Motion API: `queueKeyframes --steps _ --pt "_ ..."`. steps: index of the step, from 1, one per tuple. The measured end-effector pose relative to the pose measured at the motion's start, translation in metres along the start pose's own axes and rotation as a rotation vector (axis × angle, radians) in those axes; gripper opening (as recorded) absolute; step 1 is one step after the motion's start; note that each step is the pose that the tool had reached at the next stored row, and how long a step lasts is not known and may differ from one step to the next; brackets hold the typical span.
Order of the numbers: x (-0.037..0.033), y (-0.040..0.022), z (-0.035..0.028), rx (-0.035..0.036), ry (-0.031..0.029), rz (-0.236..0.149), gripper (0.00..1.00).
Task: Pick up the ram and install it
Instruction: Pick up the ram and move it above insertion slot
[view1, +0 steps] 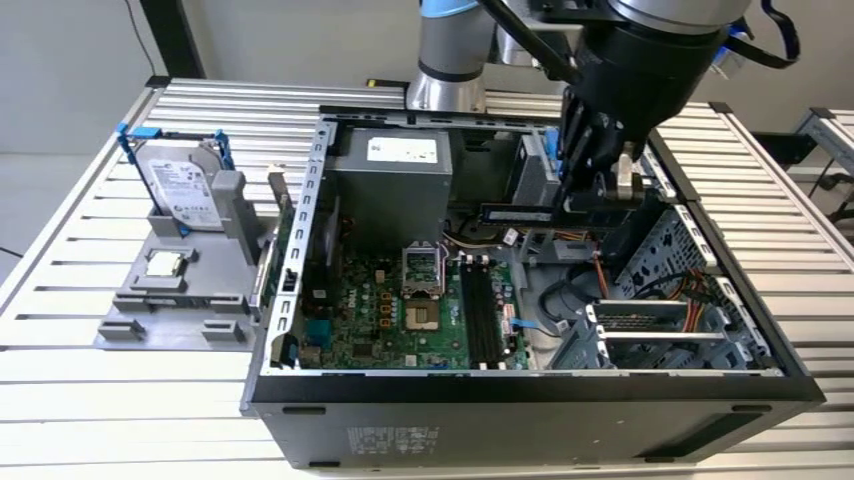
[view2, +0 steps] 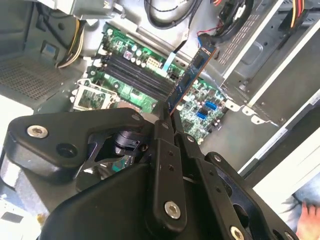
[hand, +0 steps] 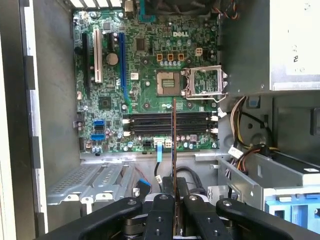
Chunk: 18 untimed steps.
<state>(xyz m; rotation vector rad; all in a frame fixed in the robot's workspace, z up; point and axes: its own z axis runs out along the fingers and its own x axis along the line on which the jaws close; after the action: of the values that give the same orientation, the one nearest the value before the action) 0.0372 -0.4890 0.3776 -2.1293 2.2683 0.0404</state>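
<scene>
The ram (view1: 515, 213) is a thin dark stick, and my gripper (view1: 577, 206) is shut on the middle of it. It hangs inside the open computer case (view1: 534, 386), above the motherboard (view1: 387, 320) and apart from it. In the first wrist view the ram (hand: 173, 145) shows edge-on between my fingertips (hand: 164, 200) and points at the black memory slots (hand: 150, 122). In the second wrist view the ram (view2: 192, 75) reaches from my gripper (view2: 167, 120) towards the slots (view2: 132, 72). In the exterior view the slots (view1: 483, 315) lie below and to the left of the ram.
A grey holder outside the case, on the exterior view's left, carries a silver hard drive (view1: 180, 185) with a blue bracket and a small square processor chip (view1: 163, 264). Inside stand the power supply (view1: 387, 180), the open processor socket (view1: 419, 268), cables and a drive cage (view1: 654, 325).
</scene>
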Motion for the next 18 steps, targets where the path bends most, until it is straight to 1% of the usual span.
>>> queueKeyframes --steps 2,4,7,14,16,18 --pt "0.0 0.0 0.0 0.0001 0.0001 0.002 0.0" --pt "-0.0021 0.0001 0.0003 0.0003 -0.0001 0.005 0.0" --pt "-0.0082 0.0004 0.0006 0.0019 -0.0001 0.009 0.0" --pt "-0.0261 0.0016 0.0017 0.0029 0.0 0.015 0.0" --pt "-0.028 0.0017 0.0018 0.0032 -0.0001 0.02 0.0" --pt "-0.0281 0.0017 0.0018 0.0033 -0.0001 0.024 0.0"
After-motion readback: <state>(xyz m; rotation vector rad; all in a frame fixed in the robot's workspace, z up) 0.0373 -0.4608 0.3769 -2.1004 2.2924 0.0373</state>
